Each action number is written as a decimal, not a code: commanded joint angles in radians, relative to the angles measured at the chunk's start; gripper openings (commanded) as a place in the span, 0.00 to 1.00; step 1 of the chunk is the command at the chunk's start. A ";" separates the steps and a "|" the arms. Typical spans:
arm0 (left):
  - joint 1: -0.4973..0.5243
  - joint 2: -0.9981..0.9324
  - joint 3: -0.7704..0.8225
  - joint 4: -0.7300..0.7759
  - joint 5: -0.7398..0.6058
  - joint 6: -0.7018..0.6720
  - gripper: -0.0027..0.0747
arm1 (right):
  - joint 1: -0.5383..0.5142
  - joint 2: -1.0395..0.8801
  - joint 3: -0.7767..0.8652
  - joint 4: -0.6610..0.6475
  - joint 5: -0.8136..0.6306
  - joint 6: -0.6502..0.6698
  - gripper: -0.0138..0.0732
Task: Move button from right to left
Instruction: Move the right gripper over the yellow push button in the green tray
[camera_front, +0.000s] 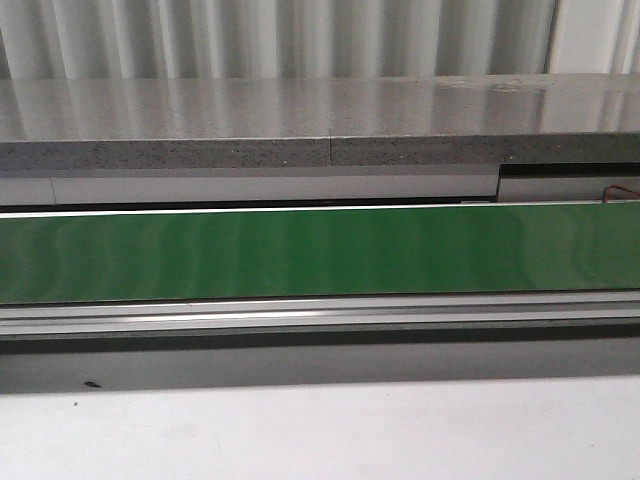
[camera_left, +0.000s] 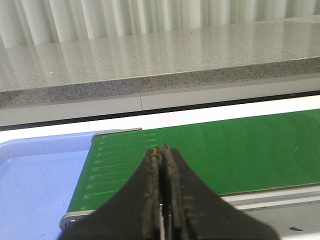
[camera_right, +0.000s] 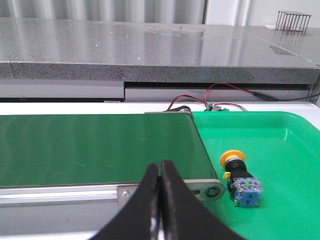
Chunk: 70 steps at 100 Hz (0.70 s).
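Observation:
The button (camera_right: 240, 179) lies on its side in a green tray (camera_right: 285, 135), just past the right end of the green belt (camera_right: 95, 147). It has a yellow cap and a blue-grey block body. My right gripper (camera_right: 161, 164) is shut and empty, over the belt's near rail, to the left of the button. My left gripper (camera_left: 162, 149) is shut and empty over the left end of the belt (camera_left: 225, 150). The front view shows only the bare belt (camera_front: 320, 250); no gripper or button shows there.
A blue tray (camera_left: 35, 185) sits past the belt's left end. A grey stone ledge (camera_front: 320, 120) runs behind the belt. Red wires (camera_right: 220, 95) and a small connector lie behind the green tray. A metal end bracket (camera_right: 200, 190) closes the belt's right end.

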<state>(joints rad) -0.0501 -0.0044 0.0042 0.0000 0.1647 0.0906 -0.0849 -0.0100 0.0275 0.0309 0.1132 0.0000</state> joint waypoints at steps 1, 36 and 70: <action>-0.008 -0.030 0.038 -0.008 -0.078 -0.011 0.01 | -0.004 -0.020 -0.022 -0.015 -0.072 0.000 0.08; -0.008 -0.030 0.038 -0.008 -0.078 -0.011 0.01 | -0.004 0.108 -0.270 -0.015 0.289 0.000 0.08; -0.008 -0.030 0.038 -0.008 -0.078 -0.011 0.01 | 0.008 0.438 -0.618 -0.019 0.728 0.000 0.08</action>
<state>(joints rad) -0.0501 -0.0044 0.0042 0.0000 0.1647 0.0906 -0.0803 0.3444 -0.4949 0.0267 0.8159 0.0000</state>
